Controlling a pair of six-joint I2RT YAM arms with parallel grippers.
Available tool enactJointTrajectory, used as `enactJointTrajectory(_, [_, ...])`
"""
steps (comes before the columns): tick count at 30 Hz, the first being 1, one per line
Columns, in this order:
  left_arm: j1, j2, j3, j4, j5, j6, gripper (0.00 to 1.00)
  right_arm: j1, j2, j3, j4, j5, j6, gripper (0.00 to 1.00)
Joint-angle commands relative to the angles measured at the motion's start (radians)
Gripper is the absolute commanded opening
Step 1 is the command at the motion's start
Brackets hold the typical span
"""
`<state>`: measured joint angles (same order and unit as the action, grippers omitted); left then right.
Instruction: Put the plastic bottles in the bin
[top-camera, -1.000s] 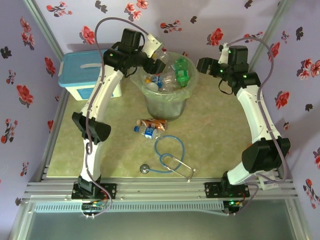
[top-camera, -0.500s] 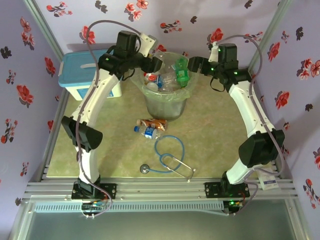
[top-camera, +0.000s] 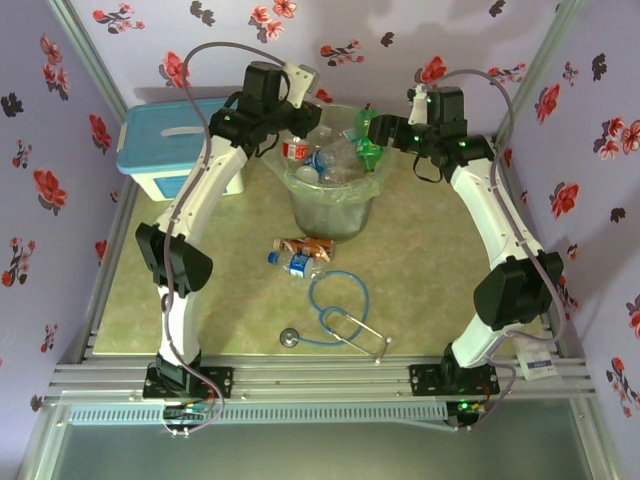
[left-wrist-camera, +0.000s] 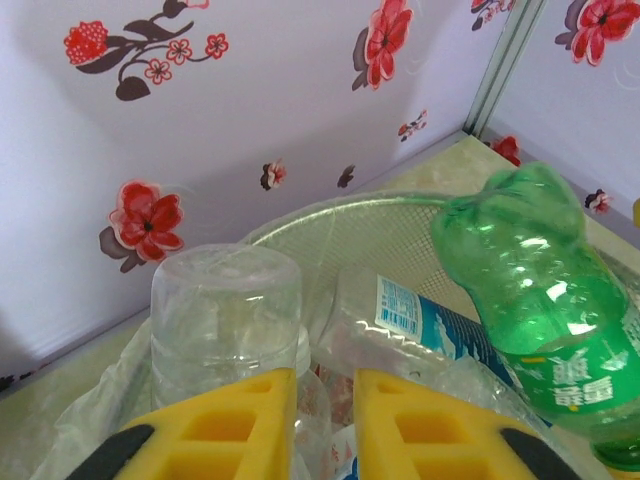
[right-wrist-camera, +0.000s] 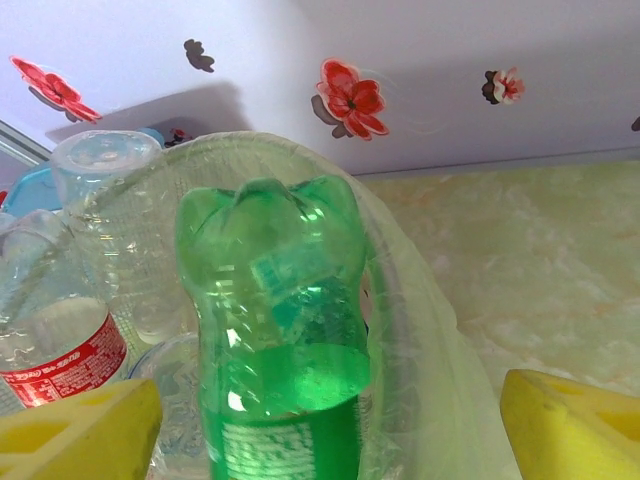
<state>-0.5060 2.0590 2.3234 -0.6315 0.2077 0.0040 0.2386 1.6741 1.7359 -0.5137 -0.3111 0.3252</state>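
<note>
- Since a second ago the right gripper (top-camera: 383, 130) has swung in from beside the round grey-green translucent bin (top-camera: 330, 215) to its rim. The left gripper (top-camera: 303, 120) has barely shifted over the far-left edge.
- Right jaws stand wide apart, flanking the green plastic bottle (right-wrist-camera: 280, 300).
- Left jaws are almost together. I can't tell whether they pinch anything.
- Risk: the bin is heaped, and the green bottle pokes base-up above the rim. A sideways nudge could topple it out, or a jaw could snag the clear liner.
- Inside lie clear bottles, one red-labelled (right-wrist-camera: 65, 365). An orange-labelled bottle (top-camera: 303, 245) and a blue-labelled bottle (top-camera: 292, 263) still lie on the desk in front.
</note>
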Motion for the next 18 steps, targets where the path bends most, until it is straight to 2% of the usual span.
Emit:
enactJointTrajectory(1, [-0.005,0.060,-0.055,-0.031,-0.015,-0.030,0.20,0.010,0.013,0.032,-0.013,0.016,-0.009,0.88])
enactJointTrajectory(10, [-0.002,0.063,-0.163,0.026,-0.011,-0.081,0.16,0.018,0.056,0.052,-0.029,0.014,-0.015,0.88])
enactJointTrajectory(18, [0.000,0.049,-0.265,0.075,-0.010,-0.100,0.13,0.041,0.067,0.063,-0.043,0.019,-0.024,0.84])
